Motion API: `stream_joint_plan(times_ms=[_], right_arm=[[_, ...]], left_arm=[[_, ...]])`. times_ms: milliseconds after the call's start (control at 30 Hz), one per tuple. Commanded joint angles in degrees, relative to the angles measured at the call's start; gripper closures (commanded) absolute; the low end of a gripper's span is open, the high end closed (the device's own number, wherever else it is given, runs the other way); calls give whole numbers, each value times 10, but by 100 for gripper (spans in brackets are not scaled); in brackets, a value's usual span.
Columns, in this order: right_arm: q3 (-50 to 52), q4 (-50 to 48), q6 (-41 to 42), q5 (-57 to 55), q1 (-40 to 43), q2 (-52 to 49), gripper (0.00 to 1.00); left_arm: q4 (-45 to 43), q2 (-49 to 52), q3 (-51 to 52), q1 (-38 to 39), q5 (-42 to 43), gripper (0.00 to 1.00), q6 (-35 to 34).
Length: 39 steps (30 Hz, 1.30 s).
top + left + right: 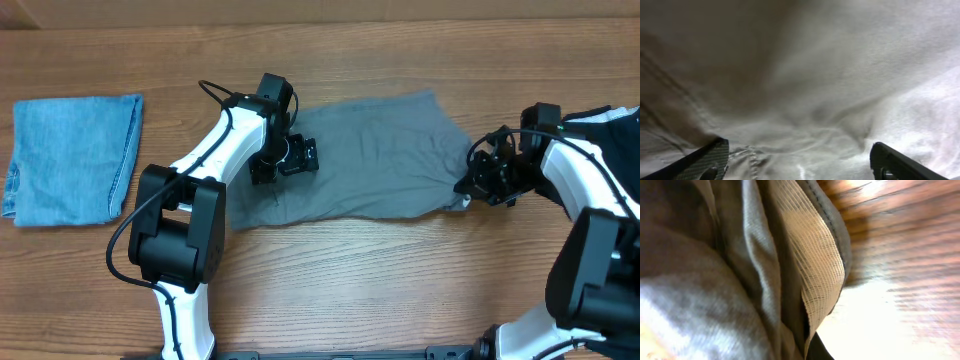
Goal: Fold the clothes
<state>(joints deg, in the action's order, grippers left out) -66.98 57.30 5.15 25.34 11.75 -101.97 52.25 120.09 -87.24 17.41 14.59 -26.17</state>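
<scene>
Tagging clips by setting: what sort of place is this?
Probably a robotics lab bench: wood-grain table, white-and-black left robot arm and right robot arm, wrinkly mid-grey garment and folded light blue denim piece.

White shells on left arm (215, 140) and right arm (585, 170), chunky black joint blocks, skinny black cable (215, 93) looping at 10 o'clock off the left wrist.

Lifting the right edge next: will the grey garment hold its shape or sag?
Likely floppy: the grey garment lies wrinkled and flat, and bunches into folds at the right gripper. Probably light, being thin woven cloth. It may drag on the table rather than slide cleanly.
</scene>
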Motion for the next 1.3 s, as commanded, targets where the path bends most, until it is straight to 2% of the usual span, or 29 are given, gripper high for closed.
stream_joint_plan(times_ms=[0,300,433,467,500,533,600,833,967,1267], right_arm=[[-19,5,9,-43,8,47,96],[-21,29,9,-43,6,87,96],[-21,32,8,-44,-16,90,96],[-21,30,8,-46,-26,90,96],[-22,26,9,-58,-40,90,96],[-22,24,9,-74,-52,90,96],[-24,24,9,-97,-75,90,96],[-24,26,23,-121,-129,90,96],[-24,36,28,-157,-143,90,96],[-24,40,37,-156,-144,90,96]], left_arm=[[10,-51,-17,-1,-10,7,17],[10,-193,-26,-2,-10,4,15],[8,-213,-26,0,-9,8,-17],[7,-212,-26,0,-8,14,-24],[6,-210,-26,0,-5,28,-31],[3,-207,-26,0,0,46,-38],[-4,-200,-26,0,16,96,-57],[-64,-139,-25,18,95,96,-83],[-76,-110,-25,27,92,96,-83],[-126,-56,-25,62,94,96,-120]])
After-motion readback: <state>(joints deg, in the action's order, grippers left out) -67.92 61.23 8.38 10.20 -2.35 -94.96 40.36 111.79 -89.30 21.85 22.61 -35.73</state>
